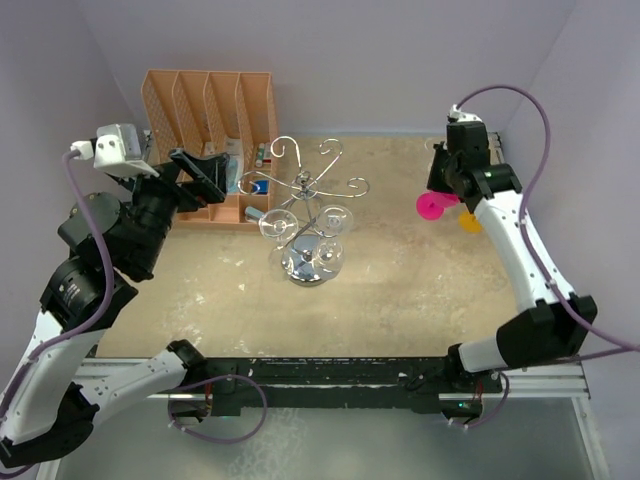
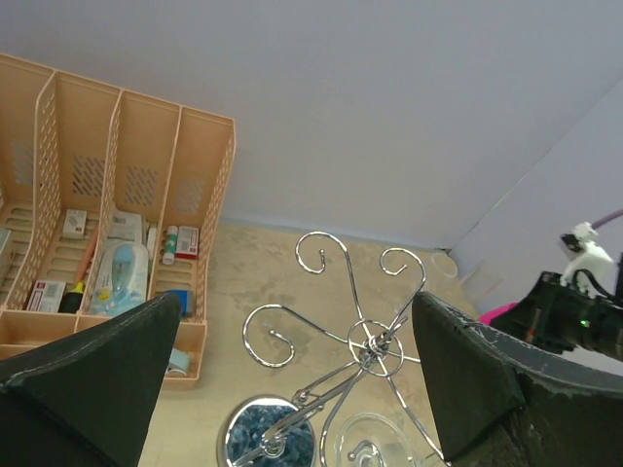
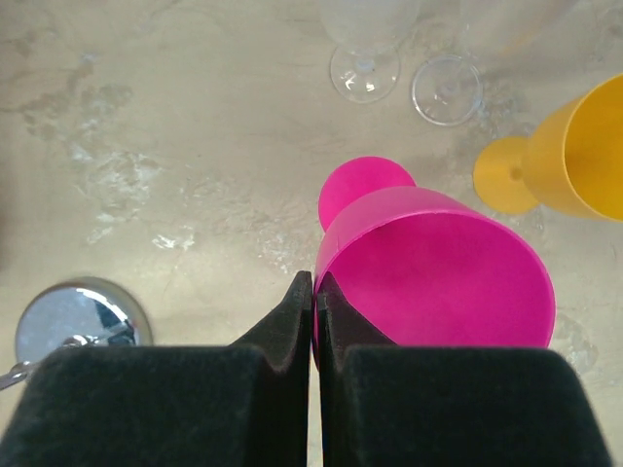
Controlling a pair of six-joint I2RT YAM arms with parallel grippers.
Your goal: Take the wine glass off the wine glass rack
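1. on the surface [image 1: 420, 300], judged barely begun: nothing lifted off the wine glass rack [image 1: 306, 200] as far as seen here; reaching in, gripping and unhooking all left to do.
2. orange file organizer [image 1: 160, 100] at the far left: four upright slots holding small boxes [image 2: 73, 224], a tube or two and a blue-and-white packet [image 2: 122, 277]; a low front tray.
3. rack upright at mid-surface on its round chrome base, just beside the organizer's front right corner; three clear glasses hanging under its curled arms.
4. left jaws: wide apart, gripping nothing, raised between organizer and rack, pointed at the rack's hub, touching neither wire nor glass.
5. right jaws: pressed together to a thin slit, far right and well apart from the rack, set right at the rim of a pink goblet [image 3: 438, 272]; cannot tell whether that rim is pinched.
6. pink goblet: empty inside. yellow goblet [image 3: 574, 146] just beside it: inside not shown.
7. wine glass [image 1: 276, 226] nearest the left jaws: hanging on the rack's left side, likely the one to take; probably best slid outward along its wire arm rather than pulled straight up.
8. two clear round glass feet [image 3: 363, 73] beyond the pink goblet in the right wrist view: off the rack; cannot tell whether standing or lying.
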